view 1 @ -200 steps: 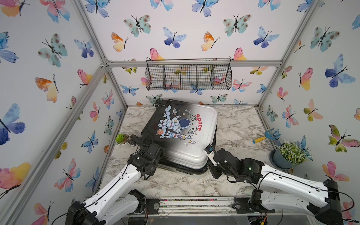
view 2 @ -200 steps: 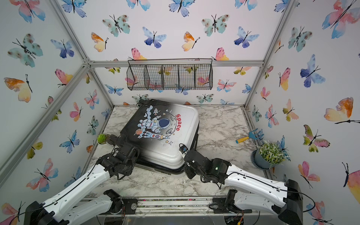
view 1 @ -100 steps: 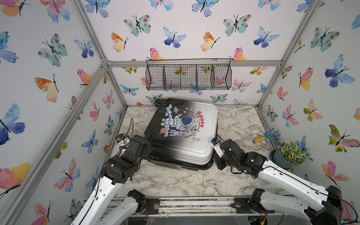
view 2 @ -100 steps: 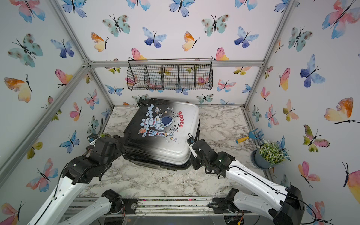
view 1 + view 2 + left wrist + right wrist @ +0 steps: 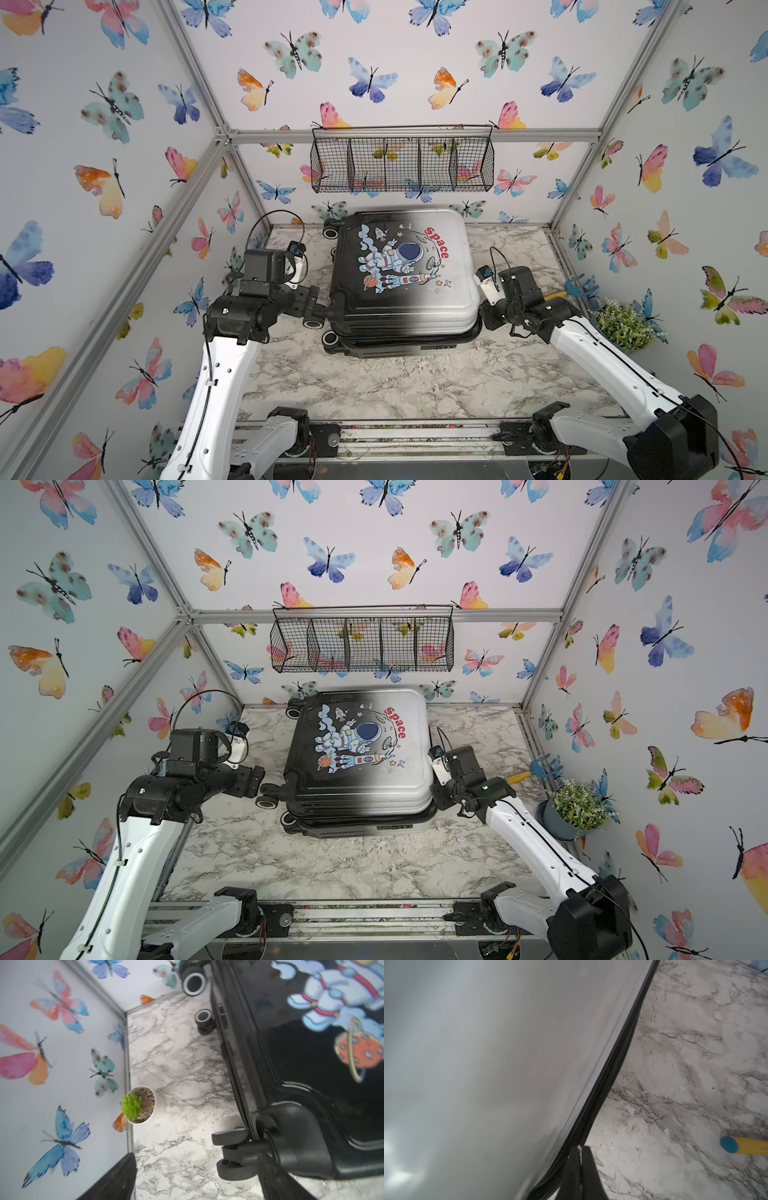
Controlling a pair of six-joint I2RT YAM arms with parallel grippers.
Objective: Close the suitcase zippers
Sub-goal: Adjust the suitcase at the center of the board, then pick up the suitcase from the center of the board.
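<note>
Though shut at the zippers [image 5: 608, 1084], my right gripper [image 5: 580, 1155] beside open marble table [image 5: 685, 1064]; left gripper [image 5: 197, 1178] wide, empty, wall [image 5: 62, 1088] nearby.

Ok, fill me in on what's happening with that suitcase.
The suitcase lies flat on the marble table, astronaut print up, waiting to be zipped. The right pincer is shut right at the zippers on the silver side; whether it holds a pull is unclear. The left pincer stands open beside a wheel at the black end, holding nothing.
</note>
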